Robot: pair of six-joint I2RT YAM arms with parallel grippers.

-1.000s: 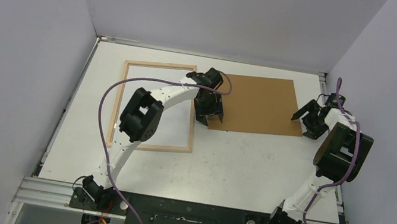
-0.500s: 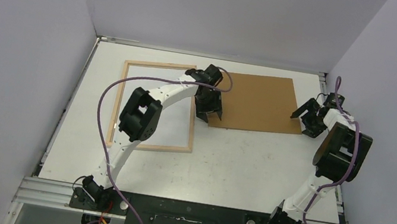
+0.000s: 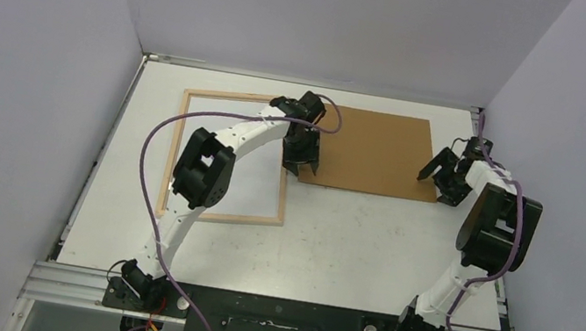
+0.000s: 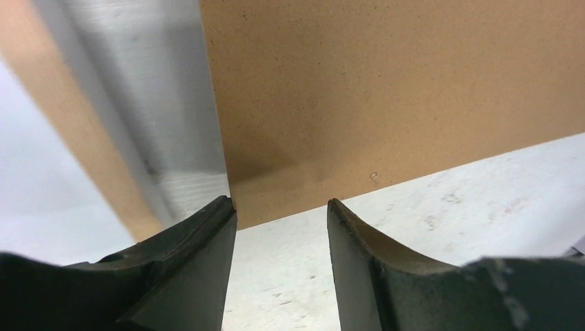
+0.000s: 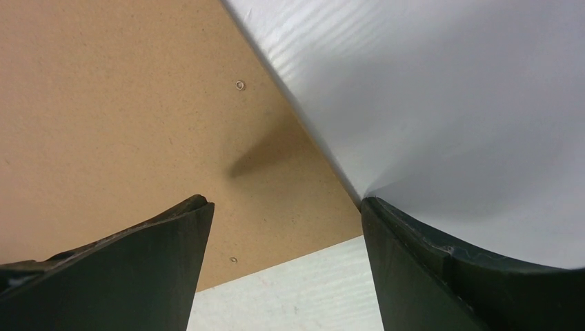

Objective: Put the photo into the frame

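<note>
Overhead, the frame (image 3: 223, 217) lies flat on the left half of the white table (image 3: 348, 245), pale bare-wood side up, with a smooth bluish-white sheet filling its opening. Its long sides run away from the arm bases. The left arm (image 3: 204, 174) crosses above its right rail.

Just right of the frame lies a plain brown backing board (image 3: 371, 151), flat, at the far middle of the table. Its left edge sits close beside the frame's right rail; whether the two touch cannot be told.

Left gripper (image 3: 303, 170) is low at the board's near-left corner. In the wrist view its two dark fingers stand apart with a clear gap. The board's near edge runs across that gap, and the left fingertip (image 4: 224, 207) sits right at the corner. Nothing is clamped between them.

Right gripper (image 3: 435, 186) is at the board's right edge, toward the near-right corner. Its fingers are spread wide with nothing between them but board and table. One fingertip (image 5: 372, 207) rests at the board's edge line, the other (image 5: 196, 207) over the brown surface — contact cannot be judged.

Where the photo lies cannot be told from these views.
</note>
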